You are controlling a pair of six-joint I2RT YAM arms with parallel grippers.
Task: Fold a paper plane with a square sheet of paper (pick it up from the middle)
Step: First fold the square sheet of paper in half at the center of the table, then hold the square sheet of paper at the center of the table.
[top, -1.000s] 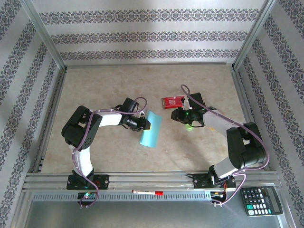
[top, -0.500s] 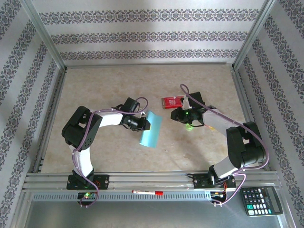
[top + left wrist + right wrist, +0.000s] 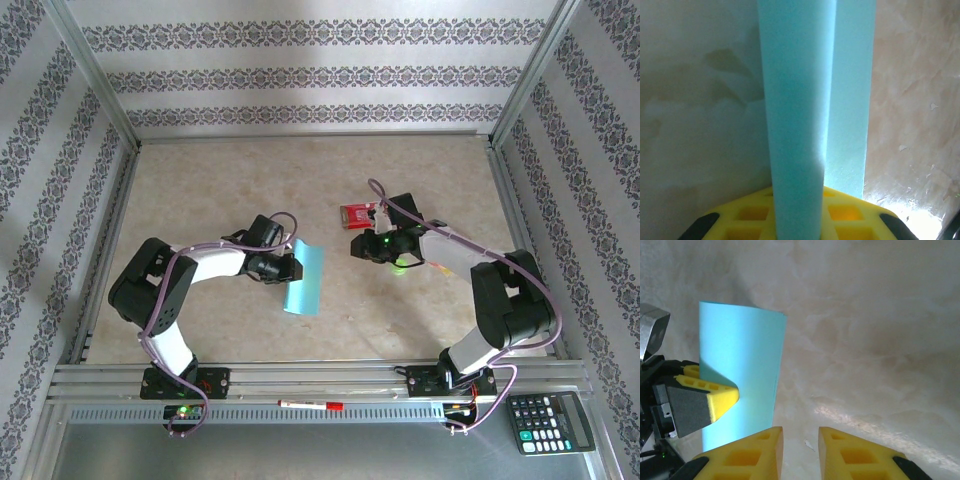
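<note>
So, front rail: a red and white pen (image 3: 310, 405) is lying along it, and a calculator (image 3: 550, 422) is sitting at its right end.
Left claw (image 3: 289, 267): its jaws are pinching the near long edge of the paper sheet (image 3: 307, 278), still a little apart.
Paper sheet: light blue and folded into a narrow strip, it is sticking out of the left claw over the middle of the table (image 3: 220, 190). Whether it is touching the tabletop cannot be told.
Right claw (image 3: 800, 447): it is hanging just right of the sheet, its yellow fingers (image 3: 762, 452) standing a narrow gap apart and gripping nothing.
Green ring (image 3: 400, 266): it is showing just under the right arm.
Red packet (image 3: 360, 213): it is lying flat on the table just beyond the right claw, apart from the sheet.
</note>
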